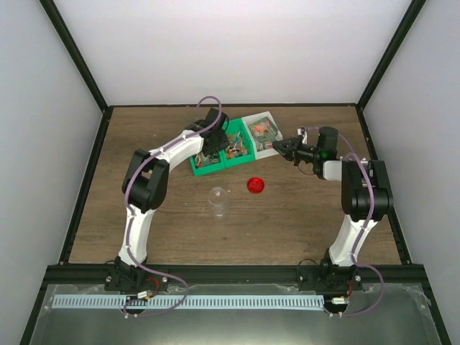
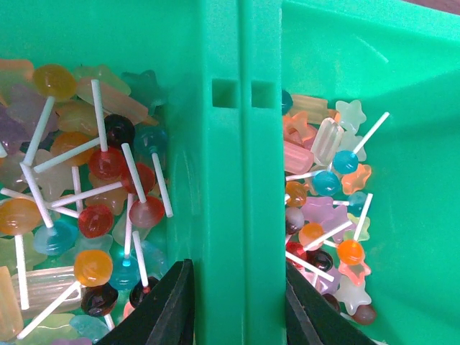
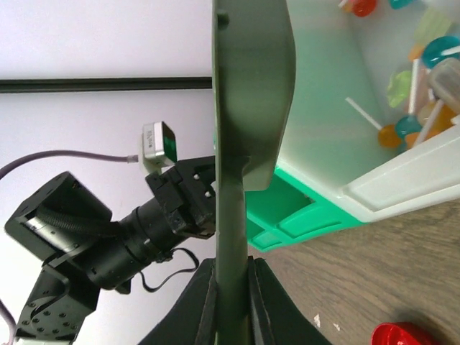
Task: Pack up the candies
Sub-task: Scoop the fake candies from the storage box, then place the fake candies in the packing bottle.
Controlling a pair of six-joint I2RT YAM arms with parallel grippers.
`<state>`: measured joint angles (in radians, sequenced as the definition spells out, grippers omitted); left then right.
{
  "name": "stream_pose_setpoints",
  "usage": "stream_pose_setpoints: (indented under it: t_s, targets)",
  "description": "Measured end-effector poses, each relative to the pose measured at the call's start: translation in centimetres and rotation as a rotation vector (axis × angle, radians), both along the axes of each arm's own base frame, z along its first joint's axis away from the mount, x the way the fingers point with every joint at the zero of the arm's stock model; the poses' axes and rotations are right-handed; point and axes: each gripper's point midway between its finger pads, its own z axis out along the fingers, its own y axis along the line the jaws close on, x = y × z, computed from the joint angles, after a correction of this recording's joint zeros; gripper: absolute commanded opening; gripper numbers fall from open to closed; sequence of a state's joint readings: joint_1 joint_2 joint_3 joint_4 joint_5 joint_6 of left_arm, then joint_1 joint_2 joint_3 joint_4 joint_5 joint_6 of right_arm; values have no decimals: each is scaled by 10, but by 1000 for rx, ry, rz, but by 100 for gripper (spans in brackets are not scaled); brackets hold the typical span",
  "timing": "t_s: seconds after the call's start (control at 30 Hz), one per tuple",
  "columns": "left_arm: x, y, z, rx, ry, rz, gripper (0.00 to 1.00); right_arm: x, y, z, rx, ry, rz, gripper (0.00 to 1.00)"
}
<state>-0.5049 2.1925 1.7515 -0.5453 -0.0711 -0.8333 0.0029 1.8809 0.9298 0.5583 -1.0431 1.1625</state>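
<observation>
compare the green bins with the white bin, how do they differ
Colour: the green bins are bright green, the white bin is white.
Number: the green bins are two set side by side, walls meeting; the white bin is a single one.
Grip: the left gripper has its jaws clamped over the green bins' meeting walls, while the right gripper holds a scoop, not the white bin.
Both hold mixed-colour candies.
</observation>
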Motion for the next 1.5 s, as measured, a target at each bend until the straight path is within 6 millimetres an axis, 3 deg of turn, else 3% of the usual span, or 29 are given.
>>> stream_pose_setpoints:
  t_s: [0.3,0.5,0.9,1.2,1.5]
  targets:
    - [-5,-8,1,-40,20,-37,43,-34,4,32,8,-61,49,1]
    - [-8,-17,17,-84,10,-81,52,-64,5,38,3,-51,66,1]
    - [-7,-18,49,-120,-43,-105,53,-131,11,43,3,-23,148,1]
    - [-6,-7,72,-131,-93,-104,52,-178,17,61,17,-70,223,1]
    - [-20,0,65,-121,-76,-106,52,-216,22,77,31,-105,285,1]
